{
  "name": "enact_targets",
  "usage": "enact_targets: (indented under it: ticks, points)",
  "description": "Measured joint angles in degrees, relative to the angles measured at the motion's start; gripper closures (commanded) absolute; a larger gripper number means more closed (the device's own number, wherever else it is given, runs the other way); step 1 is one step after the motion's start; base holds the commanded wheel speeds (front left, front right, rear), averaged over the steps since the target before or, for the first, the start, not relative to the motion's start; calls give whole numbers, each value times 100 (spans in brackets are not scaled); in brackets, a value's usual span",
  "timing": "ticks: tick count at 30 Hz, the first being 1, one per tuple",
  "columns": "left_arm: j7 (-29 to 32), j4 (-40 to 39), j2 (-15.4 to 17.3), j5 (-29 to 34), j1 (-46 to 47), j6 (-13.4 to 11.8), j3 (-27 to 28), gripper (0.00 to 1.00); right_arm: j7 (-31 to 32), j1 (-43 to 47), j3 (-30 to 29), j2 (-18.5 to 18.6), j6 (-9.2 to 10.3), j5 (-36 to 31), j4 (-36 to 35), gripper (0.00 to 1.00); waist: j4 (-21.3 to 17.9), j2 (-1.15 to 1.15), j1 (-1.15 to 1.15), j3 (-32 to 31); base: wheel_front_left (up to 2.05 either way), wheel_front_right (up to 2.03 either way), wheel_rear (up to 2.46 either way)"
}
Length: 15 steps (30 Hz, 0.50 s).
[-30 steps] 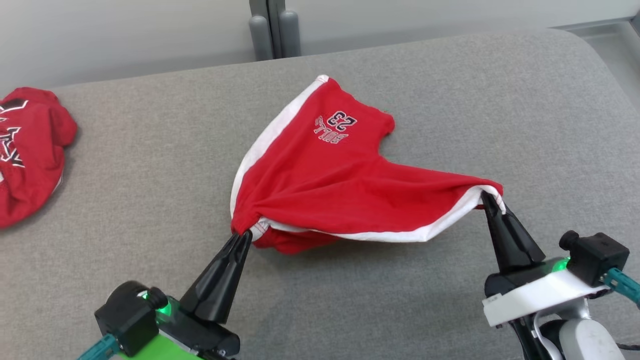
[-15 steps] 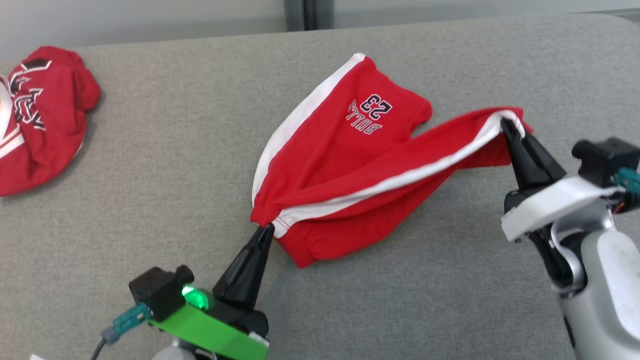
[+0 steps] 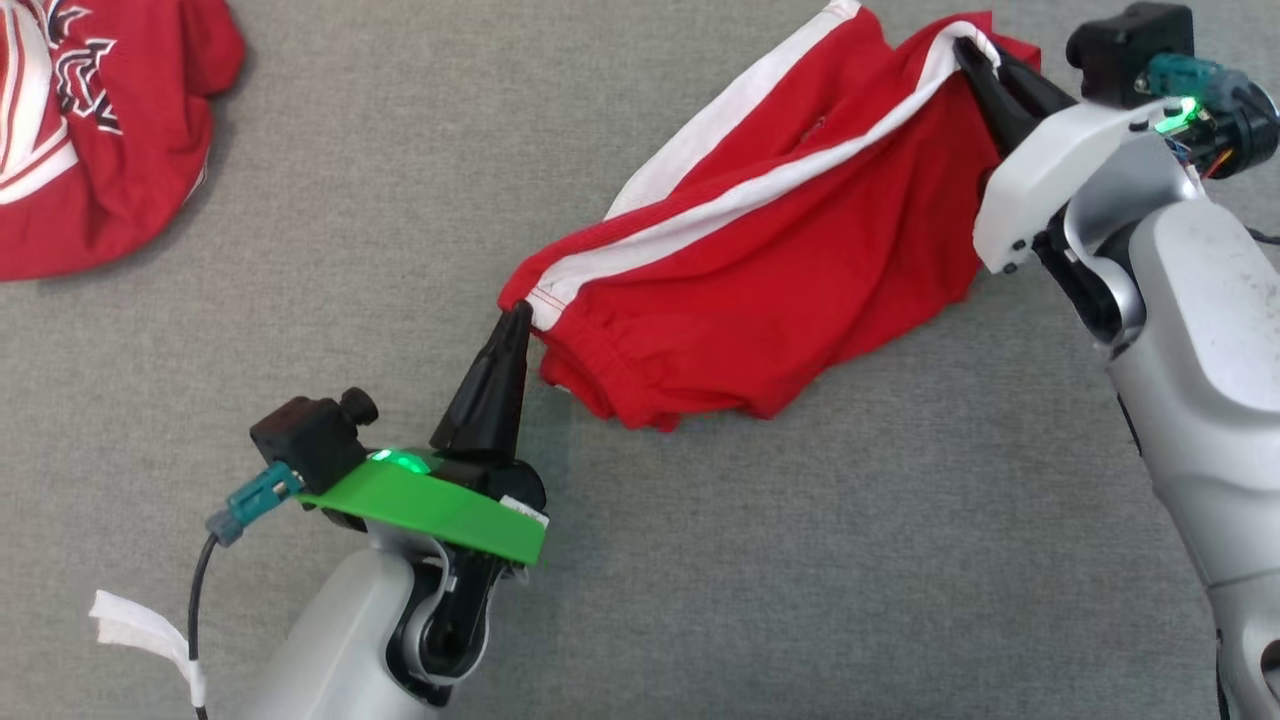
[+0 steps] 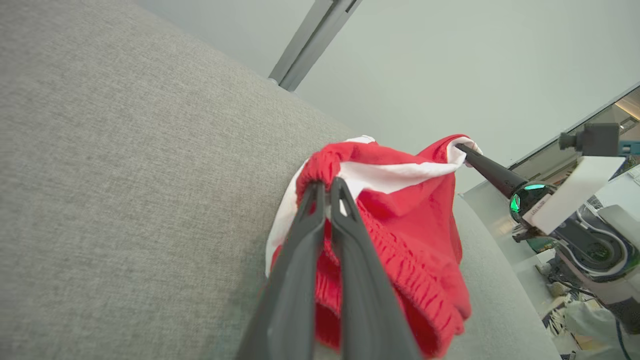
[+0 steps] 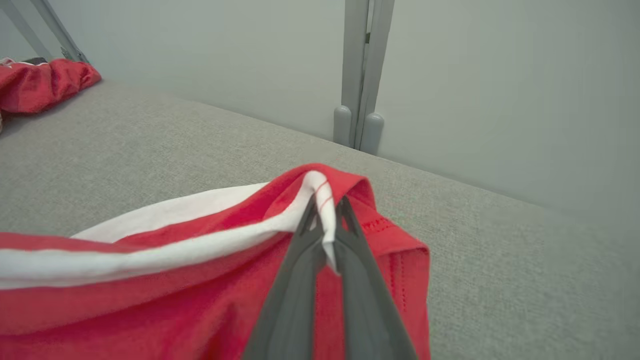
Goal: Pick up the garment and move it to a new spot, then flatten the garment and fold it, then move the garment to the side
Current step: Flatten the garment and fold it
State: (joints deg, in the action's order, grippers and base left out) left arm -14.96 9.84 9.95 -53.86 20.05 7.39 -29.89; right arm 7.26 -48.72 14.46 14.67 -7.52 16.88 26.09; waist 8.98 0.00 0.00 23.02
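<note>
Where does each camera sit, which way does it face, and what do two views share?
Head view: on the head, facing steeply down at the grey fabric surface; shows the left end effector and right end effector, each shut on the red shorts with white stripes.
Left wrist view: on the left wrist, along the left end effector, across the shorts toward the right end effector.
Right wrist view: along the right end effector, past the shorts toward a grey post.
Shared: head and right wrist views both show a second crumpled red garment.
</note>
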Motion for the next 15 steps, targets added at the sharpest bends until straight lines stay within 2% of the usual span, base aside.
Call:
enact_targets:
  ticks: [4, 11, 14, 15]
  points:
    - [-8, 43, -160, 0, 116, 0, 242, 100, -60, -502, 257, 65, 0, 60, 606, 100, 187, 0, 0, 200, 0, 0, 0]
    - [-8, 104, -265, 10, 168, 0, 204, 100, -386, -1143, 822, 52, 0, 240, 1534, 99, 437, 0, 0, 455, 0, 0, 0]
    - [-8, 118, -256, 3, 168, 0, 192, 100, -536, -1342, 1017, 37, 0, 313, 1803, 81, 476, 0, 0, 497, 0, 0, 0]
    - [-8, 123, -249, 0, 166, 0, 176, 100, -615, -1406, 1081, 37, -1, 327, 1896, 61, 484, 0, 0, 506, 0, 0, 0]
